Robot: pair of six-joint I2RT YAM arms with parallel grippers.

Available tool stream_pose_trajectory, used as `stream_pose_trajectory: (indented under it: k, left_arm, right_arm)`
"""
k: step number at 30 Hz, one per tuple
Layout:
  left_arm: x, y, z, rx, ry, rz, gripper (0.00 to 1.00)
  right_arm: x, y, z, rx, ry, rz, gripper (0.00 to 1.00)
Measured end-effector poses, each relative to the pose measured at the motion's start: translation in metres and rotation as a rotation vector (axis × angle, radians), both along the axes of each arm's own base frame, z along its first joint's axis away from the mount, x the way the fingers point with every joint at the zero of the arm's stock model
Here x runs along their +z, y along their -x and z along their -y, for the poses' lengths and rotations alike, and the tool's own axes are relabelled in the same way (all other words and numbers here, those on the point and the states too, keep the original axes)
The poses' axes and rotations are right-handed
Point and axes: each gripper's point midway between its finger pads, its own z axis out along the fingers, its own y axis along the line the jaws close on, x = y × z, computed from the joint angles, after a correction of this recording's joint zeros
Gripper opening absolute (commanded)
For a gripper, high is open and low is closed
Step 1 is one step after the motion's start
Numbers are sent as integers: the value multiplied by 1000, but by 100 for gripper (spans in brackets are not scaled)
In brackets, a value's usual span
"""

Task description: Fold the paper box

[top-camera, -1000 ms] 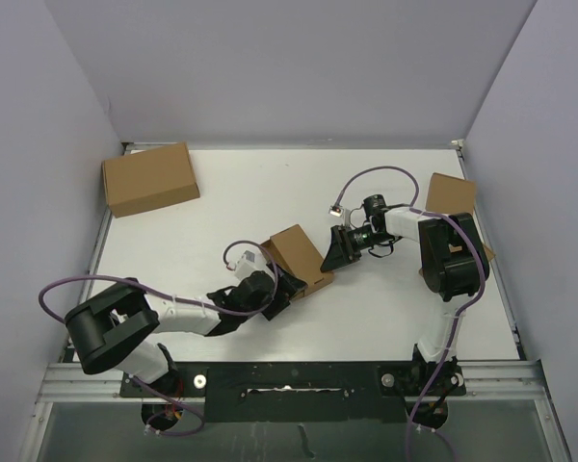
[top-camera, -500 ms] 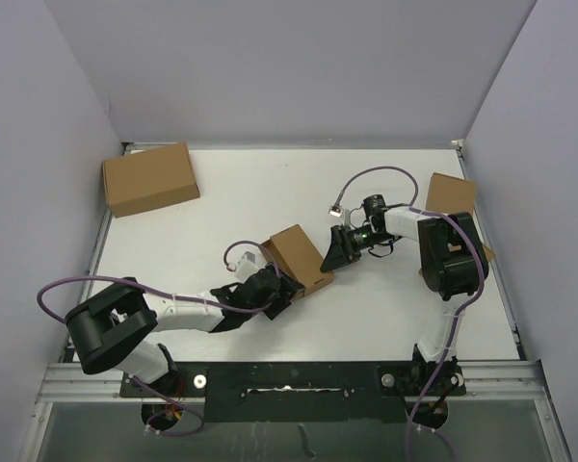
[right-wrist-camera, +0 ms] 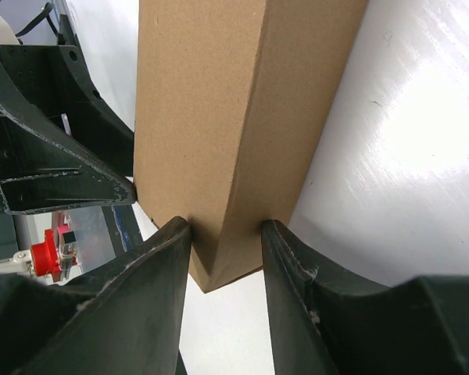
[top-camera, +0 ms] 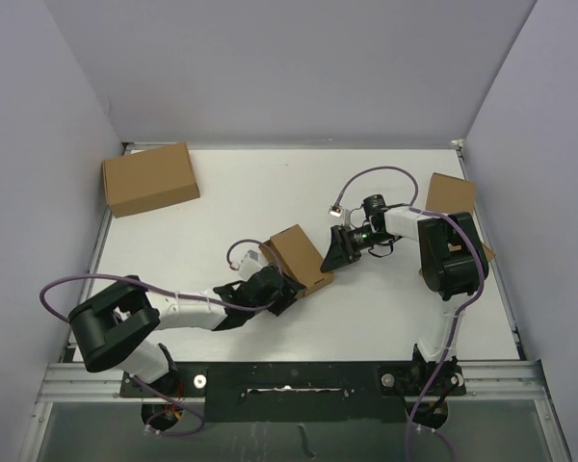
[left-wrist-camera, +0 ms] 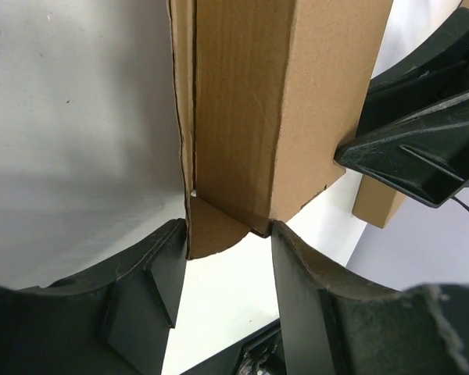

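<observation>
The tabletop (top-camera: 270, 192) carries the paper box (top-camera: 299, 255) at its middle, lying slantwise between both arms. The right fingers (right-wrist-camera: 144, 297) pinch the box's right-hand end from both sides. The left fingers (left-wrist-camera: 144, 289) straddle its near-left end; whether they bear on it cannot be told.

Judged step: tucking the loose flap (left-wrist-camera: 211, 234). Hold the right end firm and press squarely along the crease.

Open room lies behind the box. The carton (top-camera: 149, 179) stands well apart, by the back-left edge.
</observation>
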Motion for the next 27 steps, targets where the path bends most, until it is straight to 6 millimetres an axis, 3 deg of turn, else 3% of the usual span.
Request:
stream_pose_trajectory:
  k: [18, 22, 27]
  left_arm:
    - [5, -3, 11, -23, 11, 9, 23]
    - [6, -3, 11, -53, -12, 32, 37]
    - [3, -2, 9, -143, -92, 102, 75]
  right_arm:
    - [0, -2, 1, -1, 4, 8, 39]
    - [0, -2, 1, -1, 4, 9, 39]
    - [0, -2, 0, 0, 4, 9, 39]
